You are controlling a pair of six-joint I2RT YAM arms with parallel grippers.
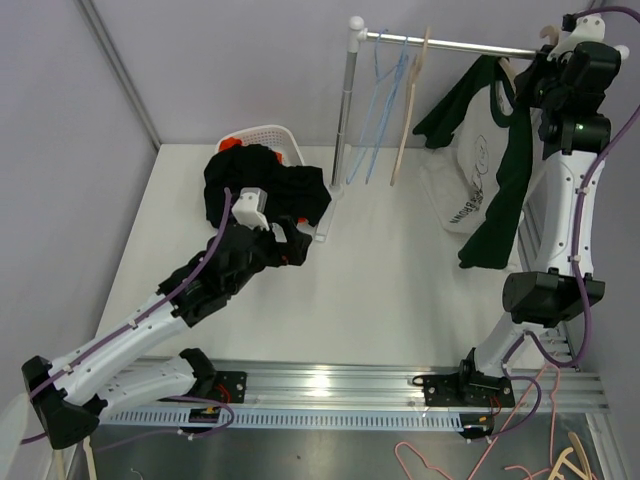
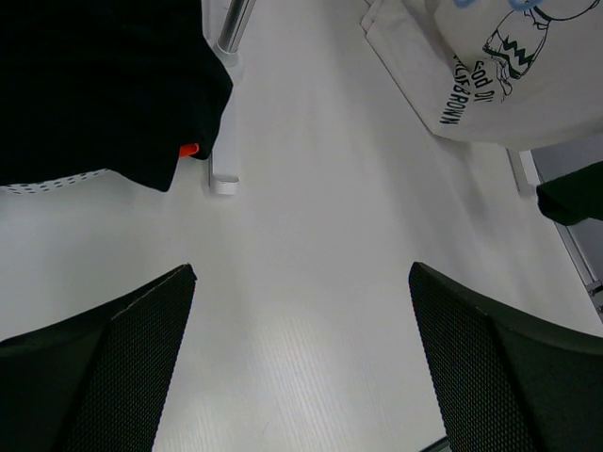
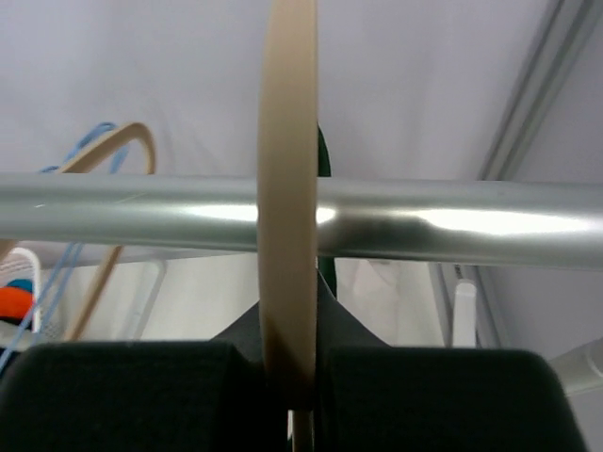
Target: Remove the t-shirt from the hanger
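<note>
Right tool (image 3: 290,377) clamped on beige hanger (image 3: 287,188) at the rail (image 3: 471,221), hiding its lower hook; t-shirt (image 1: 462,190) hangs beneath. Left tool (image 2: 301,363) spread wide above table (image 2: 311,235), near black clothes (image 2: 94,85).

Bright, even light. Glare streaks the rail (image 3: 471,221) toward 3 o'clock, the close hanger (image 3: 287,94) looks soft, and faint shadows cross the worktop (image 1: 400,290).

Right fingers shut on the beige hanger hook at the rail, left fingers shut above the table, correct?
Not quite: the left wrist view shows the left fingers wide open above the table. The right fingers do clamp the hanger hook.
</note>
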